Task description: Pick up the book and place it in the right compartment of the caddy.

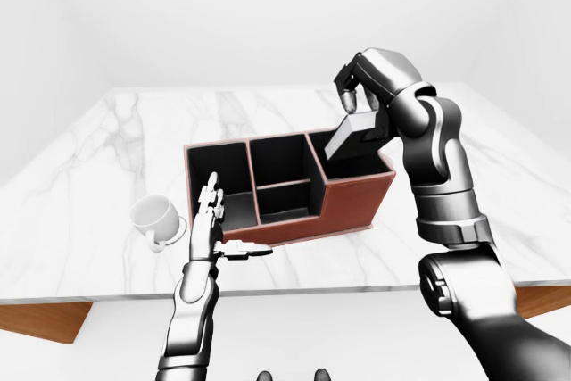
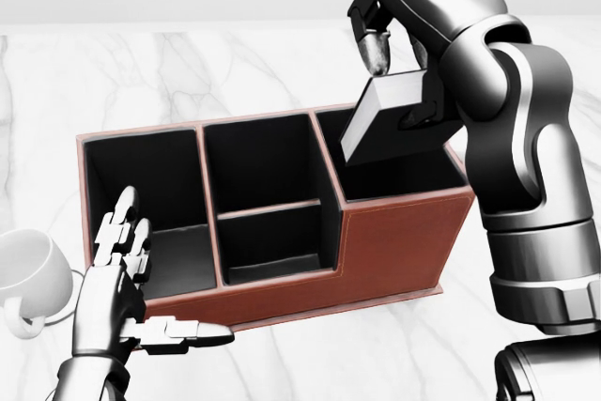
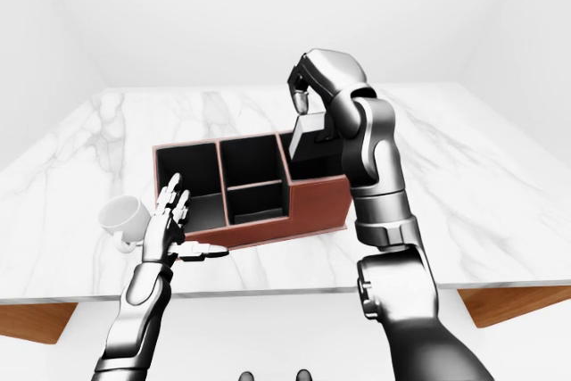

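A grey book (image 2: 383, 121) hangs tilted, its lower corner dipping into the right compartment (image 2: 406, 174) of the red-brown caddy (image 2: 404, 237). My right hand (image 2: 399, 82) is shut on the book's upper end; one fingertip (image 2: 376, 52) curls over its top, and the thumb is hidden behind it. The caddy has a black lining: a left bay, a split middle bay and the right bay. My left hand (image 2: 161, 281) stands open at the caddy's lower left corner, fingers up and thumb (image 2: 192, 332) stretched along the base, holding nothing.
A white mug (image 2: 28, 281) lies left of the caddy, close to my left hand. Everything rests on a white marble table (image 1: 125, 144), whose near edge (image 1: 312, 290) runs across the lower part of the left-eye view. My right forearm (image 2: 526, 185) rises along the right side.
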Robot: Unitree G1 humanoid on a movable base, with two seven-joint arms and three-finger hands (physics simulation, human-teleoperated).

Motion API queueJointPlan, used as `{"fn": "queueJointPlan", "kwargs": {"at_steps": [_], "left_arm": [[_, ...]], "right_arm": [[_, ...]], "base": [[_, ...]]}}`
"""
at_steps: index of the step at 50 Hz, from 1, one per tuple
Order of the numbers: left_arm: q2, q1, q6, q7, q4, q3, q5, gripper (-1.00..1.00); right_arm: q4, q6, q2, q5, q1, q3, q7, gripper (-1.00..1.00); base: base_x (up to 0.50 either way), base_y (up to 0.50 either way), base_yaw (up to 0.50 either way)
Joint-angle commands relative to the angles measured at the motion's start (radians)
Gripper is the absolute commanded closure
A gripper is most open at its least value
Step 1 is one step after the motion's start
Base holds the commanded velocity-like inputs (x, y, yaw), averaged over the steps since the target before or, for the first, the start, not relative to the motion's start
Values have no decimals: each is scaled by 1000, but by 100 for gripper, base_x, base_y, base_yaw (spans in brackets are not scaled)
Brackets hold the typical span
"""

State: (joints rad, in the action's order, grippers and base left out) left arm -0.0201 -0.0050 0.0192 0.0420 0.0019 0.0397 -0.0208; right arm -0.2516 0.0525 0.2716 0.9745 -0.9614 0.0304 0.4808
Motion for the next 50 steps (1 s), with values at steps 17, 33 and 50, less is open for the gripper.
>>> {"fn": "queueJointPlan", "kwargs": {"at_steps": [17, 33, 50], "left_arm": [[0, 5, -6, 1, -11, 0, -1, -100], [0, -1, 5, 1, 6, 2, -2, -100], [0, 3, 2, 0, -1, 1, -1, -100]], "right_arm": [[-123, -36, 0, -2, -19, 0, -66, -100], [-18, 24, 12, -76, -1, 21, 14, -100], [32, 33, 15, -78, 76, 21, 7, -100]], "base": [[0, 0, 0], [0, 0, 0], [0, 0, 0]]}}
